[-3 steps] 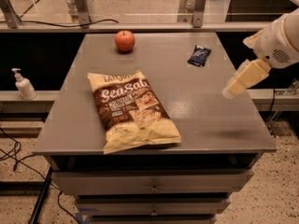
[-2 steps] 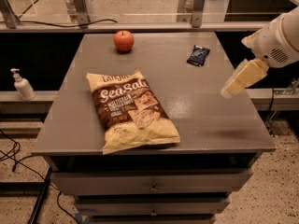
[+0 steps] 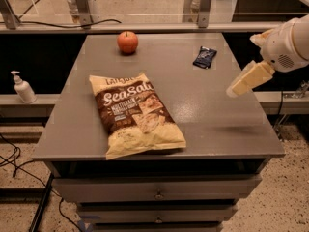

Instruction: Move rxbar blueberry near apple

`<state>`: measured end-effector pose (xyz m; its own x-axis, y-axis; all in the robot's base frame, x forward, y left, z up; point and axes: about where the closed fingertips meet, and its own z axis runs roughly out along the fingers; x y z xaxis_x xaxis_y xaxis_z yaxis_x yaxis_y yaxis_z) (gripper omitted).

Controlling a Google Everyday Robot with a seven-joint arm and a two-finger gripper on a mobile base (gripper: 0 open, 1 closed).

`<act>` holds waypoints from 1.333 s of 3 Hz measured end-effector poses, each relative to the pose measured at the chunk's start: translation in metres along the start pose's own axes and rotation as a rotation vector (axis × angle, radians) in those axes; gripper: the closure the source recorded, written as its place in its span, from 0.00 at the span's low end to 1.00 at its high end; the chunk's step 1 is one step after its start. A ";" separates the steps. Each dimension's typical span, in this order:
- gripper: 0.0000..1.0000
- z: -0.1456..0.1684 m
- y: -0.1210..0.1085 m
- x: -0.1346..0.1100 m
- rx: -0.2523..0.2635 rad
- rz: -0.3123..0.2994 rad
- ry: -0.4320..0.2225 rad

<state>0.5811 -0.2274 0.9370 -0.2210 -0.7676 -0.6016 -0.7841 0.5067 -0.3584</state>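
The rxbar blueberry [image 3: 204, 57], a small dark navy wrapper, lies flat on the grey table [image 3: 203, 115] toward the back right. The apple [image 3: 127, 42], red-orange with a short stem, sits at the back centre-left, well apart from the bar. My gripper [image 3: 237, 88] comes in from the right edge on a white arm, hovering above the table's right side, in front of and to the right of the bar. It holds nothing.
A large tan-and-brown Sea Salt chip bag [image 3: 133, 114] lies in the table's front middle. A soap dispenser [image 3: 22, 88] stands on a ledge to the left. Metal railing posts [image 3: 79, 4] stand behind the table. Drawers [image 3: 157, 192] sit below the tabletop.
The gripper has shifted slightly left, toward the table. The bar, apple and chip bag have not moved.
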 end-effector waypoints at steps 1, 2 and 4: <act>0.00 0.034 -0.044 -0.009 0.055 0.117 -0.092; 0.00 0.075 -0.070 -0.024 0.048 0.228 -0.152; 0.00 0.158 -0.085 -0.032 0.033 0.375 -0.245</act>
<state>0.7461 -0.1836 0.8744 -0.3393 -0.4151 -0.8441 -0.6560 0.7476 -0.1039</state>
